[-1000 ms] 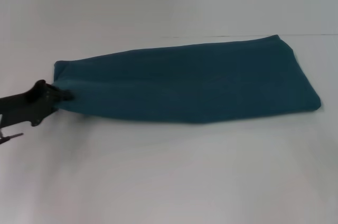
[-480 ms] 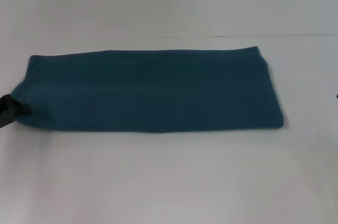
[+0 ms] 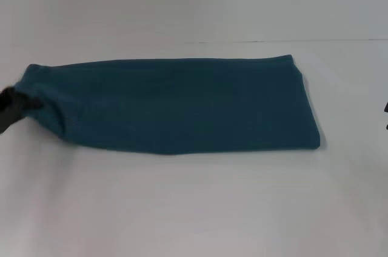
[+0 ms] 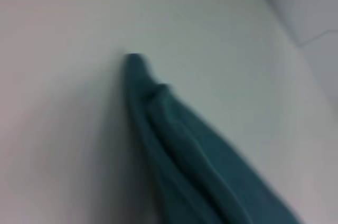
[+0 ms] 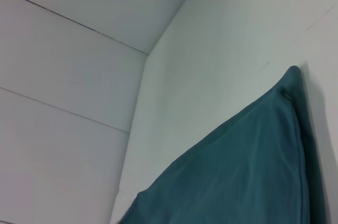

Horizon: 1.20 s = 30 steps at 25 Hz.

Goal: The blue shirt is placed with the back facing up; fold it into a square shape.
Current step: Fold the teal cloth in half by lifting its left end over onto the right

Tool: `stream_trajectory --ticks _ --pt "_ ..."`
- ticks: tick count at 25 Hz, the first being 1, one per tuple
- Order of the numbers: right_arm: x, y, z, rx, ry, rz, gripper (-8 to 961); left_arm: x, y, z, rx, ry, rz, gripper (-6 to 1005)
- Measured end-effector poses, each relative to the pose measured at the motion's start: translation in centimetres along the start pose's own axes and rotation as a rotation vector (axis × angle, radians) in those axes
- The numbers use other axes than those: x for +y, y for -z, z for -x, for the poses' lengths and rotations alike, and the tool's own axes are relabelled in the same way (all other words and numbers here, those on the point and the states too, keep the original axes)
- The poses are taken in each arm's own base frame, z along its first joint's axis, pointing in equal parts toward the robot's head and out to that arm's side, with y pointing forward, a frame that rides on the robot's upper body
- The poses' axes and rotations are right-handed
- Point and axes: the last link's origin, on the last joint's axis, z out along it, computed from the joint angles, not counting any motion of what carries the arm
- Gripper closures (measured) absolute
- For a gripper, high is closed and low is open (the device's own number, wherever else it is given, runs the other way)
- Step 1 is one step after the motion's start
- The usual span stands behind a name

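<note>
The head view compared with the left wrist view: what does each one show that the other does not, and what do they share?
Only the head view shows the whole blue shirt, folded into a long band across the table, with the left gripper at its bunched left end and a dark bit of the right gripper at the right edge. Only the left wrist view shows that end's layered folds close up. Both show the shirt on the table.

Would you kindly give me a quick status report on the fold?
Left gripper at the blue shirt's left end, cloth bunched there. Shirt a long folded strip, not yet square. Right gripper barely in view. Nothing blocking.
</note>
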Motion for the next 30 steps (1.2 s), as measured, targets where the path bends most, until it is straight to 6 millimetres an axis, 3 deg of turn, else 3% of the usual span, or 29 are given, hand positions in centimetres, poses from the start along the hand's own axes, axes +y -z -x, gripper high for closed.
stream_trajectory --ticks 7,13,15,20,30 --pt "0.1 -0.4 0.0 0.009 0.008 -0.001 220 5.6 -0.6 -0.9 -0.026 -0.029 0.254 954" --pt "0.2 -0.7 0.1 0.015 0.008 0.005 220 9.5 -2.6 -1.0 -0.088 -0.096 0.328 947" --pt "0.2 -0.7 0.1 0.015 0.009 0.005 221 12.5 -4.4 -0.3 -0.147 -0.153 0.368 945" --pt "0.2 -0.8 0.0 0.016 0.008 0.004 221 16.1 -6.6 0.9 -0.207 -0.223 0.412 940" --pt "0.0 -0.9 -0.1 0.017 0.002 0.005 220 21.8 -11.5 5.3 -0.263 -0.314 0.442 930"
